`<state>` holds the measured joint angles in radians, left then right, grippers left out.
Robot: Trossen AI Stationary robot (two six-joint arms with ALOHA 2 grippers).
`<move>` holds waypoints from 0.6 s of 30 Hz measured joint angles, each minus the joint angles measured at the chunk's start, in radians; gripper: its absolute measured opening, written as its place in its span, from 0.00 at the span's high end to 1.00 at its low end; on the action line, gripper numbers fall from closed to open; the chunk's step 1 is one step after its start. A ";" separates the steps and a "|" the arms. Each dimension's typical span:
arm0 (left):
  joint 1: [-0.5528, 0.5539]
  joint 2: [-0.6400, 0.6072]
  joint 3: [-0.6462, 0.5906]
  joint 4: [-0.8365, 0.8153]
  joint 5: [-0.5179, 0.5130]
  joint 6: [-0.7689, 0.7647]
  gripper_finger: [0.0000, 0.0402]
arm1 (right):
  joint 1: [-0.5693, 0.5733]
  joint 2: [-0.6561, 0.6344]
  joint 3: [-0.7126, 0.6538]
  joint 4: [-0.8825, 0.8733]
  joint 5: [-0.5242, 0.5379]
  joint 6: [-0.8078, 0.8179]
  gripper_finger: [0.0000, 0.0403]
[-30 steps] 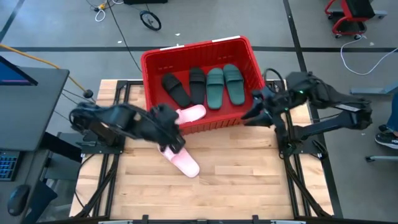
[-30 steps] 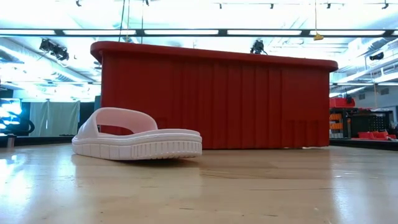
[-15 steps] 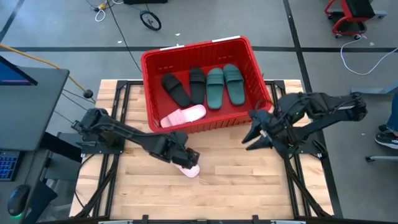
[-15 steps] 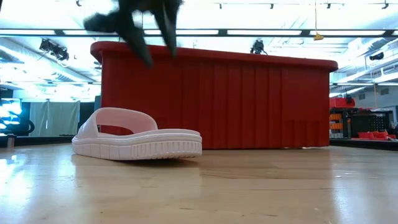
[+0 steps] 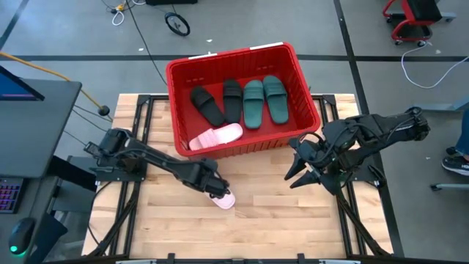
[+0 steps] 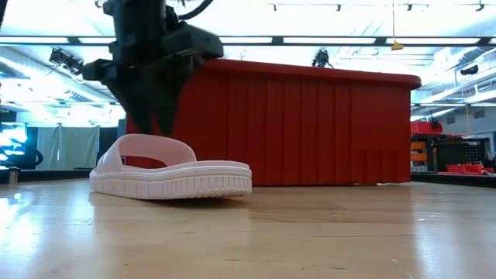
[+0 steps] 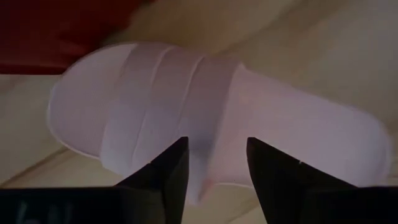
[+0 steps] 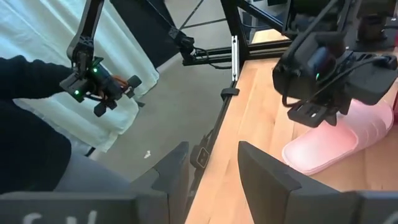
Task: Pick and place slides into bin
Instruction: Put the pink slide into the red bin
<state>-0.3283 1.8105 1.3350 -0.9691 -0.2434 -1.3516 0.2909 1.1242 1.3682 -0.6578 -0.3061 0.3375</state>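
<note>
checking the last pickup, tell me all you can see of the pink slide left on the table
The pale pink slide lies sole-down on the wooden table, outside the red bin, near its front wall. It looks like matte rubber, with a wide ribbed strap and grooved sole edge. The left gripper is open right over it, fingers straddling the strap; contact is unclear.

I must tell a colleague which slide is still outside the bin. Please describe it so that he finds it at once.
Start from the red bin at the far side of the wooden table. On the bare wood in front of its near wall lies one pale pink slide, with the left tool directly over it, fingers open. Its pink twin and the black and green slides lie inside the bin; this one alone is on the table.
</note>
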 joint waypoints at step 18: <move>-0.009 0.052 0.003 -0.158 0.011 0.029 0.93 | -0.031 -0.001 0.000 0.026 0.026 -0.139 0.65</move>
<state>-0.3369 1.8622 1.3379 -1.1273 -0.2320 -1.3225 0.2602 1.1229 1.3682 -0.6316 -0.2797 0.1986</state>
